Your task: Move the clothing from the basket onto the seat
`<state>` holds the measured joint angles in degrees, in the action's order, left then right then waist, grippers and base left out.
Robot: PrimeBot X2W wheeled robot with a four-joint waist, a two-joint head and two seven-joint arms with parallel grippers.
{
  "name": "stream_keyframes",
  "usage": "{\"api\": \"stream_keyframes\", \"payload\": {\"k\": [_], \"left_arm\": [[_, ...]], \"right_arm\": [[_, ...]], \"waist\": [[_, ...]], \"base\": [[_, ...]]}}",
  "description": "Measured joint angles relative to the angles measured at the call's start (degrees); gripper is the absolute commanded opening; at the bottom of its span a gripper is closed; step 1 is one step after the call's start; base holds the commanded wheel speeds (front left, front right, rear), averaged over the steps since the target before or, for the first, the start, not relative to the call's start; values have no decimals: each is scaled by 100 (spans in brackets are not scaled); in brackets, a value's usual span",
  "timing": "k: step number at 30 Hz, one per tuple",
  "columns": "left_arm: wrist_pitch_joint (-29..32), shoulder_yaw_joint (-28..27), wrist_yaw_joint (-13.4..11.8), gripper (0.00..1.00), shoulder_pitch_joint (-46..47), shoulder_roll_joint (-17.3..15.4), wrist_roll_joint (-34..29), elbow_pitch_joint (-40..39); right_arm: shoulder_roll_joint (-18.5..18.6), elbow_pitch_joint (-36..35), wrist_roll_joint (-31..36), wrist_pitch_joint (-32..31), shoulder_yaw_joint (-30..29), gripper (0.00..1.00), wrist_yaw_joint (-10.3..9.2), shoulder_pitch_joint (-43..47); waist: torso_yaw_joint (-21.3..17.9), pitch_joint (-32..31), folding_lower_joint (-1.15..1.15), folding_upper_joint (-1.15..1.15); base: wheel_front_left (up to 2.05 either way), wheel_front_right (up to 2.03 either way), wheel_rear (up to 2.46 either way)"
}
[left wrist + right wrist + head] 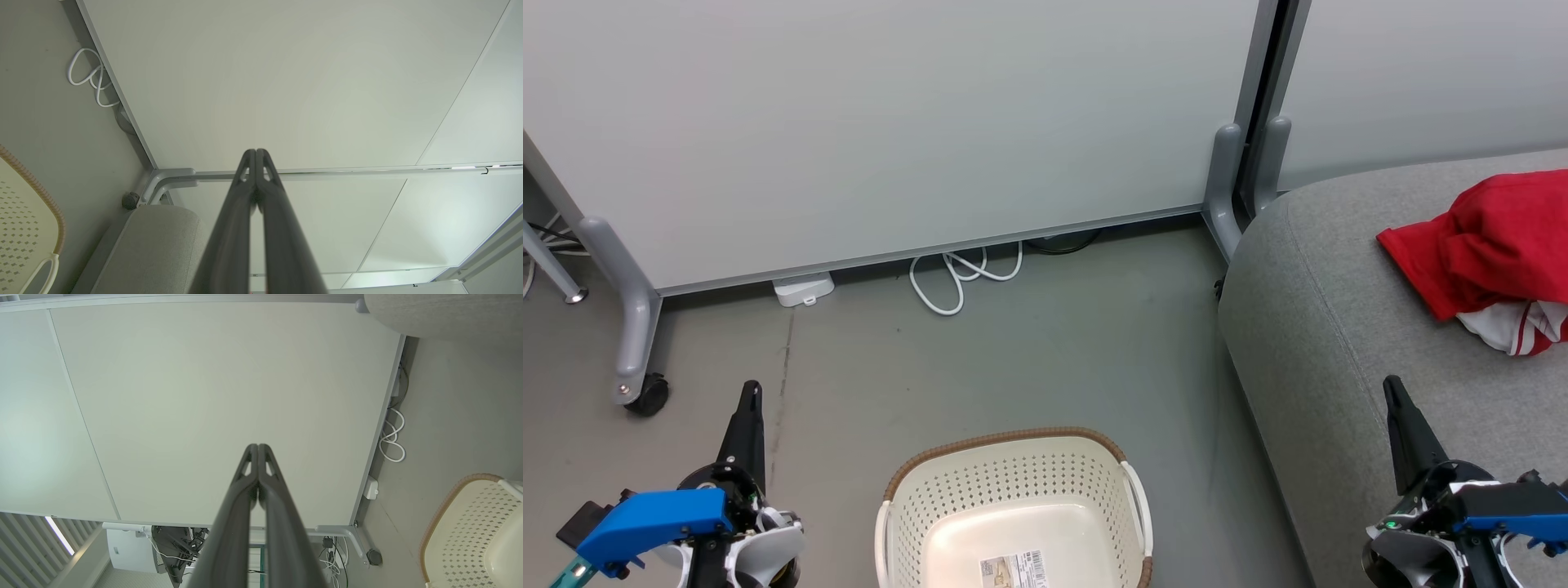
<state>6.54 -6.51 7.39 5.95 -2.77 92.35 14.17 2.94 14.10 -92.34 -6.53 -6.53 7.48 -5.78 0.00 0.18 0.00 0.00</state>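
The red clothing, with a bit of white striped fabric under it, lies bunched on the grey seat at the right. The cream perforated basket stands on the floor at the bottom centre; only a barcode sticker shows on its inside bottom. My left gripper is shut at the lower left, left of the basket, holding nothing. My right gripper is shut over the seat's front part, below the clothing and apart from it. In both wrist views the fingertips touch with nothing between them.
Pale partition panels on grey wheeled feet stand behind the basket. A white coiled cable and a small white box lie at the panel's base. Grey floor spreads between the basket and the panels.
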Motion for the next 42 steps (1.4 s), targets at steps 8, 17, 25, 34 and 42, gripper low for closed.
{"api": "stream_keyframes", "payload": {"k": [8, 17, 25, 34, 42], "left_arm": [[0, 0, -1, 0, 0, 0, 0, 0], [0, 0, 0, 0, 0, 0, 0, -1], [0, 0, 0, 0, 0, 0, 0, -1], [0, 0, 0, 0, 0, 0, 0, -1], [0, 0, 0, 0, 0, 0, 0, -1]], "right_arm": [[0, 0, 0, 0, 0, 0, 0, 0], [0, 0, 0, 0, 0, 0, 0, 0], [0, -1, 0, 0, 0, 0, 0, 0], [0, -1, 0, 0, 0, 0, 0, -1], [0, -1, 0, 0, 0, 0, 0, -1]], "waist": [[0, 0, 0, 0], [0, 0, 0, 0], [0, 0, 0, 0], [0, 0, 0, 0], [0, 0, 0, 0]], "base": [[0, 0, 0], [0, 0, 0], [0, 0, 0], [0, 0, 0], [0, 0, 0]]}}
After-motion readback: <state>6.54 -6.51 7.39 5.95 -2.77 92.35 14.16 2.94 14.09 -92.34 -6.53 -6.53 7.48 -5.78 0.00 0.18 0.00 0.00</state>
